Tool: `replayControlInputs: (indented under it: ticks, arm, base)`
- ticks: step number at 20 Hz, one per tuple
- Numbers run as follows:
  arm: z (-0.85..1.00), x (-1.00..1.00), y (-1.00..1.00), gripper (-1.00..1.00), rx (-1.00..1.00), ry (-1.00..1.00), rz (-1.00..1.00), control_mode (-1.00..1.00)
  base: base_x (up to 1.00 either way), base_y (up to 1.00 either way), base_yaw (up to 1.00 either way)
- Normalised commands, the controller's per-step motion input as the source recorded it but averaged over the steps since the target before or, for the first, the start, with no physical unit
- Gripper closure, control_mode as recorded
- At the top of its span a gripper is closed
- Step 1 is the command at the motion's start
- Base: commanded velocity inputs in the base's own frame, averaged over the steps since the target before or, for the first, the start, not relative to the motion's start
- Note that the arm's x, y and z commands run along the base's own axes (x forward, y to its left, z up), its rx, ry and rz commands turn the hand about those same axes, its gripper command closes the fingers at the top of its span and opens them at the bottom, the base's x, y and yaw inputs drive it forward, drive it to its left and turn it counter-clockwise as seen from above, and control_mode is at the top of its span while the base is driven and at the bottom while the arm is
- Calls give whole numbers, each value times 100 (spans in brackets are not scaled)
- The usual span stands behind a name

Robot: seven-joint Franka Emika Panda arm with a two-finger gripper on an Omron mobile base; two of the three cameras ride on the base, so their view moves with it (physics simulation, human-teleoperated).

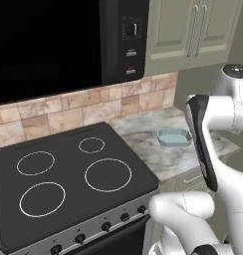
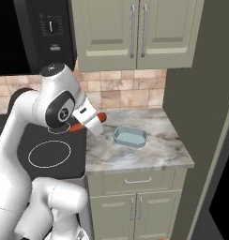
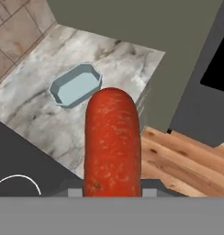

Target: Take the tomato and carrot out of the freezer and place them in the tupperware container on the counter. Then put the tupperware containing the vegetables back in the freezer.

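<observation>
My gripper (image 2: 91, 123) is shut on the carrot (image 3: 113, 142), an orange-red stick that juts forward from between the fingers in the hand view. Its ends poke out either side of the white hand as the carrot (image 2: 101, 116) in the right base view. I hold it above the seam between stovetop and counter (image 2: 149, 154). The pale blue tupperware container (image 3: 76, 85) sits on the marble ahead of the carrot, apart from it, and nothing shows inside the container (image 2: 130, 136) (image 1: 174, 137). The freezer's dark grey side (image 2: 196, 93) rises right of the counter. The tomato is out of view.
A black stovetop (image 1: 68, 174) with four rings lies left of the counter, and a black microwave (image 1: 44, 40) hangs above it. Sage green wall cabinets (image 2: 135, 33) hang over the counter. Wooden floor (image 3: 187, 160) shows beyond the counter's edge.
</observation>
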Motion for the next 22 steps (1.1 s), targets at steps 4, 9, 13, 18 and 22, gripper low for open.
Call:
replayControlInputs:
  ticks: [4, 9, 13, 18, 22]
  arm:
    - [-64, 68, -52, 100, 9, 1, 0, -100]
    - [-59, 69, -31, 100, 3, 0, 0, -100]
    - [-51, 86, -3, 100, 0, 5, -6, -100]
    - [-35, 82, 0, 100, 3, 11, -9, -100]
    - [-28, 66, -4, 100, 7, 12, -7, -100]
  base:
    - [0, 0, 0]
    - [0, 0, 0]
    - [0, 0, 0]
    - [0, 0, 0]
    - [0, 0, 0]
